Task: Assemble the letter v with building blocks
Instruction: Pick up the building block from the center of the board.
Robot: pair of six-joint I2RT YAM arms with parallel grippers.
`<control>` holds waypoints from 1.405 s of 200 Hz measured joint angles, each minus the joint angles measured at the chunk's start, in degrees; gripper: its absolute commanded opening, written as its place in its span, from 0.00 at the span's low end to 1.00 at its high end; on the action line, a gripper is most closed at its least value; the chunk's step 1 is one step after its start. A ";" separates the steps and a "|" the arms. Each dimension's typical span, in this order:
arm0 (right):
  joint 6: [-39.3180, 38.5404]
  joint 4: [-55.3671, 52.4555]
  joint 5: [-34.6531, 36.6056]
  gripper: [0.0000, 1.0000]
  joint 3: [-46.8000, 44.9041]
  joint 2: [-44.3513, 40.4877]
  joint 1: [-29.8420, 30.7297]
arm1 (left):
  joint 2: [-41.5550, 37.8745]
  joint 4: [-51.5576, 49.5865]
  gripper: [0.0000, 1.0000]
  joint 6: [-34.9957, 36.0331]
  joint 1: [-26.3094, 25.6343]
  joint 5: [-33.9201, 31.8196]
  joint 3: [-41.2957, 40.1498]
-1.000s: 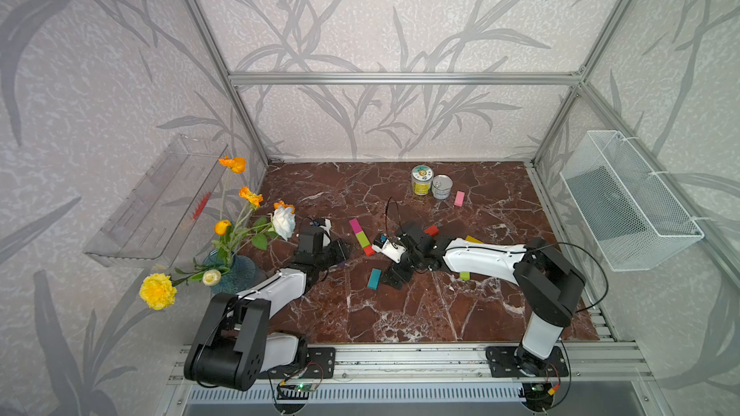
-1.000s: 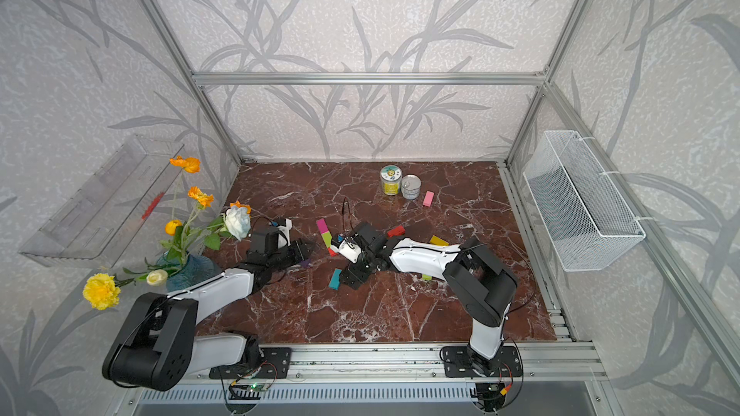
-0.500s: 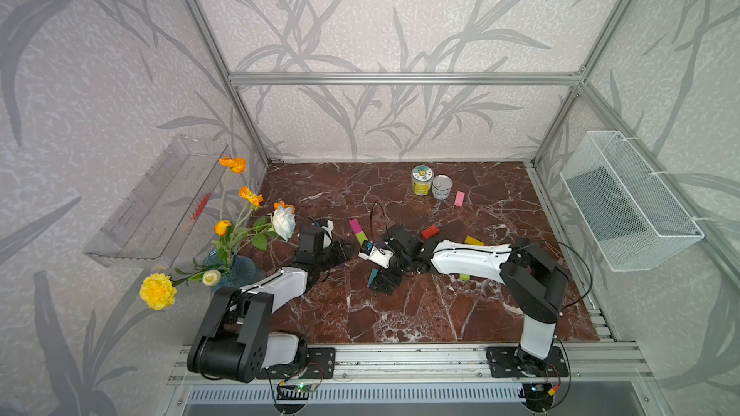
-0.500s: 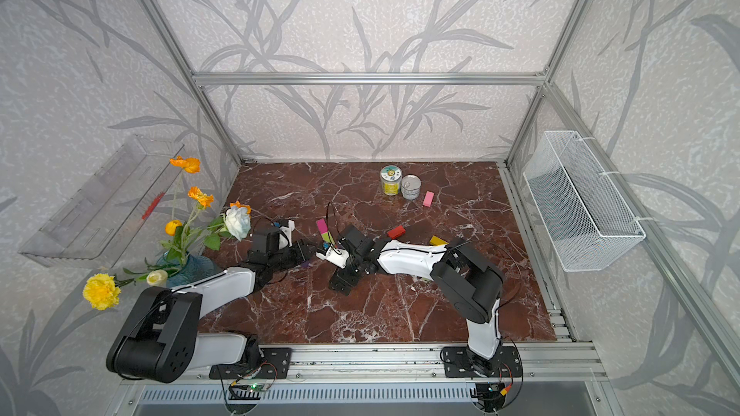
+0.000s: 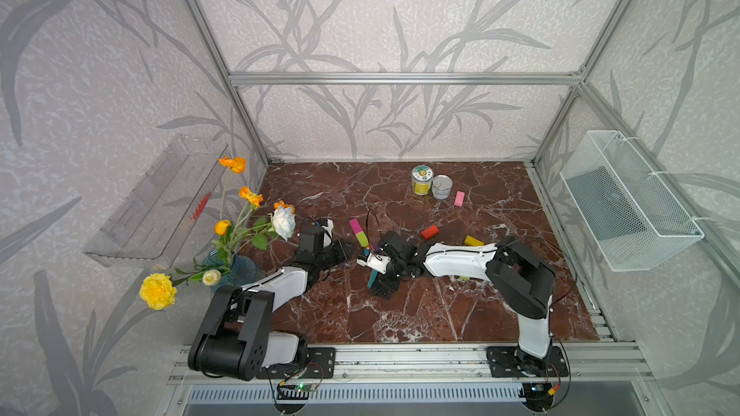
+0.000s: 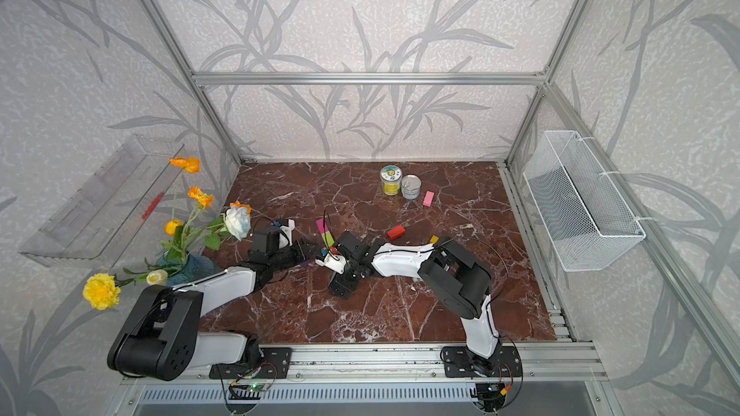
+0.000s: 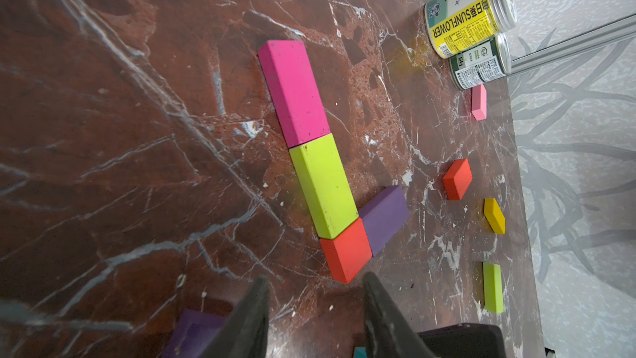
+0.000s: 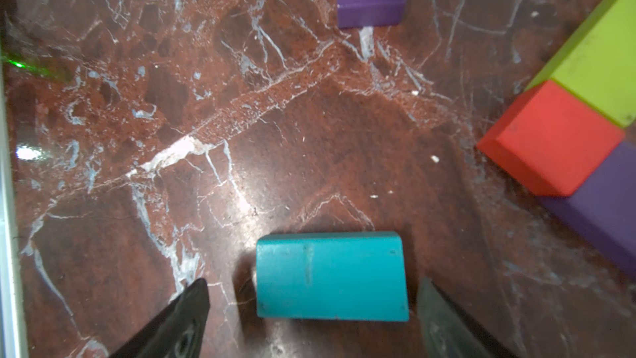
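Observation:
The letter v stands partly built in the left wrist view: a magenta block (image 7: 292,92) and a lime block (image 7: 323,184) in a row, a red corner cube (image 7: 346,253), and a purple block (image 7: 383,218) angling off. My left gripper (image 7: 315,291) is open just short of the red cube, nothing between its fingers. A second purple block (image 7: 192,328) lies beside it. My right gripper (image 8: 311,299) is open and straddles a teal block (image 8: 330,275) lying on the floor, with a gap at one finger. In both top views the grippers (image 5: 346,250) (image 6: 340,284) sit close together.
Loose blocks lie to the right: red (image 5: 429,232), yellow (image 5: 473,241), pink (image 5: 459,198) and a small lime one (image 7: 493,287). Two tin cans (image 5: 422,180) (image 5: 442,187) stand at the back. A flower vase (image 5: 230,270) stands at the left edge, and a wire basket (image 5: 628,202) hangs on the right wall.
My right arm has swung left and toward the front, bringing its open gripper down over the teal block. The left gripper has stayed in place, its jaws slightly narrower.

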 measured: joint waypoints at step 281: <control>-1.05 -1.90 8.48 0.00 2.01 -0.31 0.92 | 2.56 2.16 0.39 -0.15 0.00 0.55 -0.15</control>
